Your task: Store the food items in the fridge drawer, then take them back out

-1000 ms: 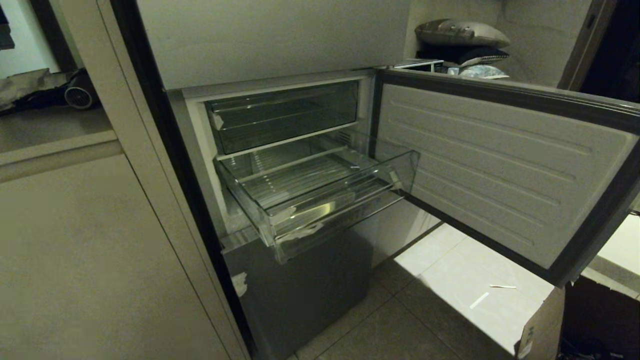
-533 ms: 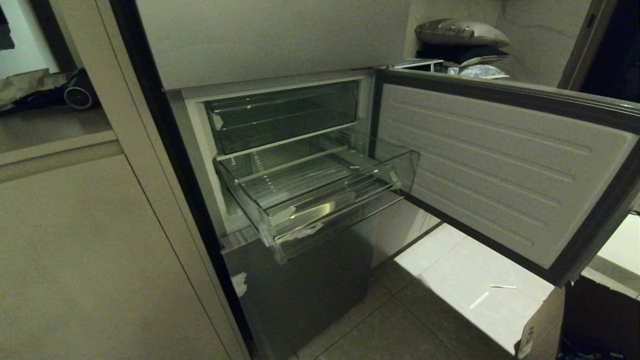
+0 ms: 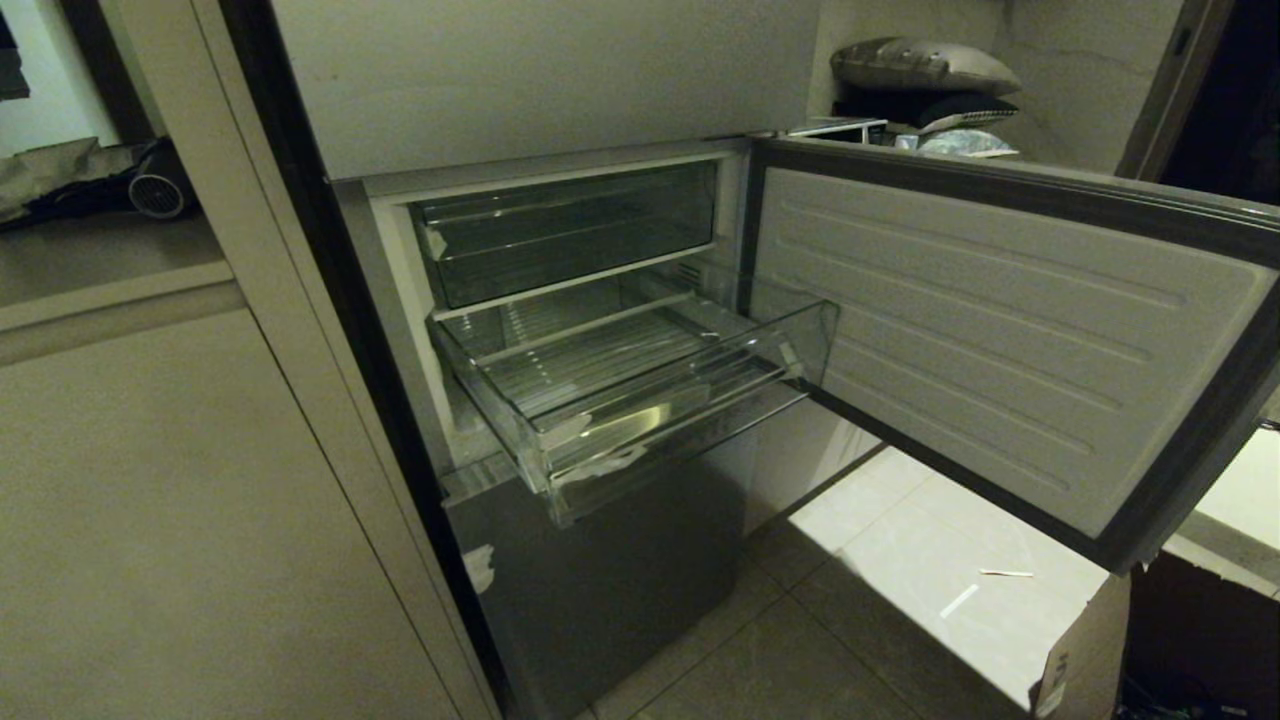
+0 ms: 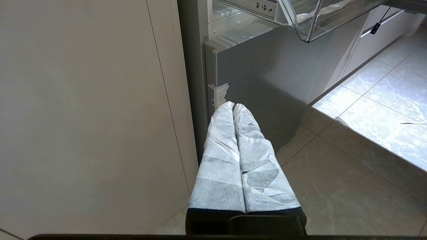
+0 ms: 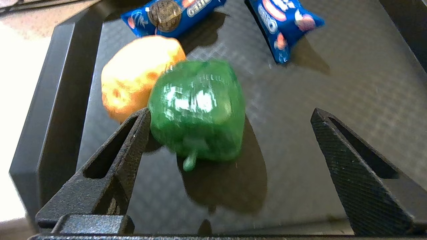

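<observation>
Right pincer (image 5: 230,116), jaws spread wide, over a dark tray (image 5: 300,110); pepper (image 5: 197,109) between its fingers, touching one, orange lump (image 5: 133,80) beside it. Left pincer (image 4: 233,106) closed.

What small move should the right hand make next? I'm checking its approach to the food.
Probably ease forward and close on the glossy green pepper: the open right hand has it between its fingers, and the clear plastic fridge drawer stands pulled out, empty.

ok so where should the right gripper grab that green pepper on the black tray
Probably across the green pepper at its broad glossy body, not the thin stem. The right gripper is open, one finger beside the pepper; the orange-brown lump crowds that side, so slip that finger between the two and come from the stem end.
</observation>
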